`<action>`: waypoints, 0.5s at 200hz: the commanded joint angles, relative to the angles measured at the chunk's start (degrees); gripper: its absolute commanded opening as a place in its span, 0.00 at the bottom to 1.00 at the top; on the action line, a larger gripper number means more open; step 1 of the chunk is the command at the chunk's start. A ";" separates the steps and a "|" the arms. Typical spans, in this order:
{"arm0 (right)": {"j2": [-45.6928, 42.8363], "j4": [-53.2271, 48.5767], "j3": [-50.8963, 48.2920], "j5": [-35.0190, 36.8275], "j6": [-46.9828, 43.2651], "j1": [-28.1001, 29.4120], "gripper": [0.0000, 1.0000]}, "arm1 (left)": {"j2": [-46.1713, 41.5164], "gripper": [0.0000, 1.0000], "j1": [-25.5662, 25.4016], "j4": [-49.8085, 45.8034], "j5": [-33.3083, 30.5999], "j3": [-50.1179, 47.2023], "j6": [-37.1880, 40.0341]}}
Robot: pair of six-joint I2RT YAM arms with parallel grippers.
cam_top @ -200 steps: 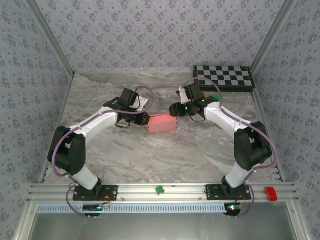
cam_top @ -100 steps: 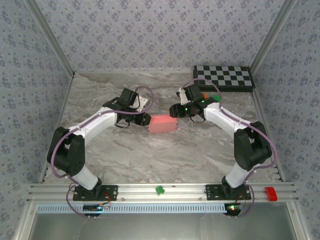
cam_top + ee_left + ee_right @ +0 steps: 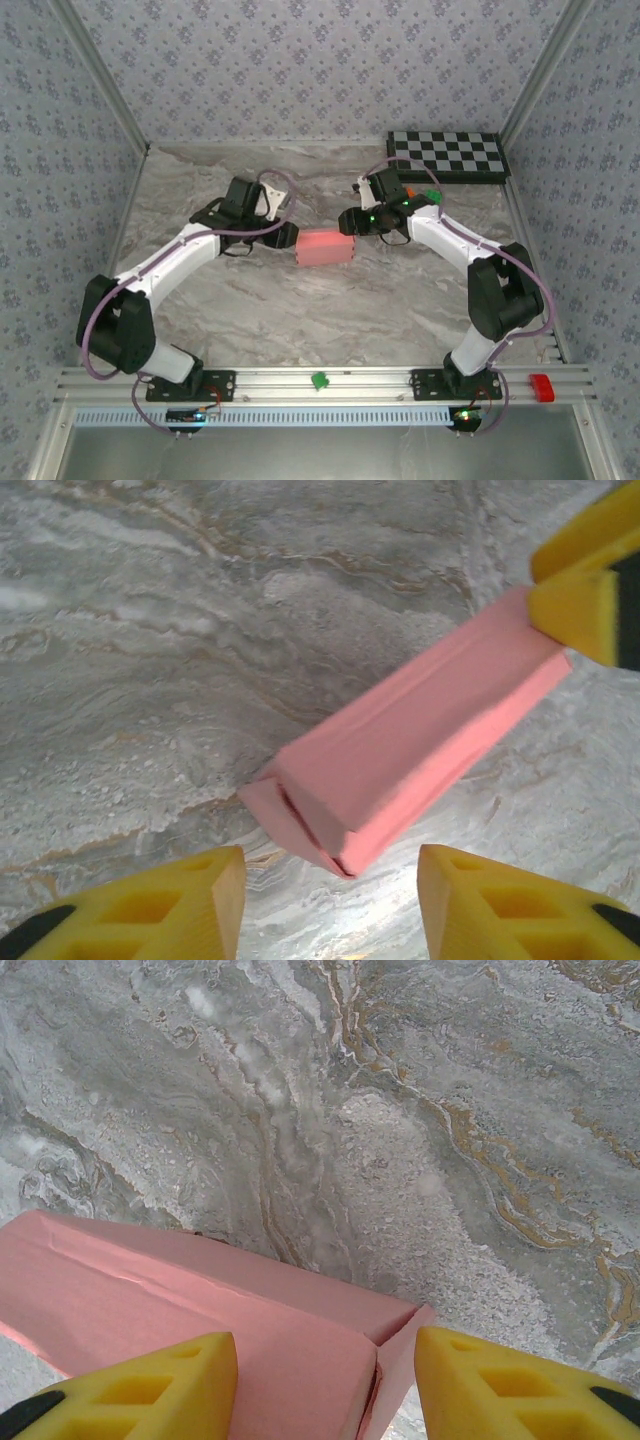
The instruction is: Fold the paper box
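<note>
Starting at the bottom of the overhead shot: metal rail [image 3: 260, 378] along the near edge, small green clip [image 3: 320, 380] at its middle, red block [image 3: 541, 386] toward the right end. Further up, roughly centre frame, the paper box [image 3: 325, 247] standing on the marble table [image 3: 250, 310], a pink three-dimensional box with an end flap still loose. Left gripper [image 3: 285, 237] just off its left end, right gripper [image 3: 348, 222] at its right end.

Left wrist cam: yellow fingers [image 3: 180, 905] wide apart in the bottom corners, gripping nothing. Box's near end and its loose flap just beyond the tips, not touching. Box running off diagonally to the upper right, straight to the other arm's yellow pads.

Right wrist cam: jaws about halfway apart, one finger [image 3: 150, 1385] over the box's top face, the other just past the end flap. Can't tell about an actual pinch there.

Way back, upper right of the overhead: black-and-white checkerboard [image 3: 448, 155] against the wallpapered wall [image 3: 320, 70].
</note>
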 commanded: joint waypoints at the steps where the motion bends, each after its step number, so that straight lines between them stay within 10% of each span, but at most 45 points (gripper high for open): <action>1: 0.94 -1.36 -0.63 0.40 0.22 0.42 0.52 | 2.85 0.45 0.65 0.15 -0.72 3.70 -3.91; 100: 1.32 -1.64 -0.63 -0.03 -0.02 0.63 0.51 | 7.46 0.34 0.56 -1.23 2.90 4.26 -4.18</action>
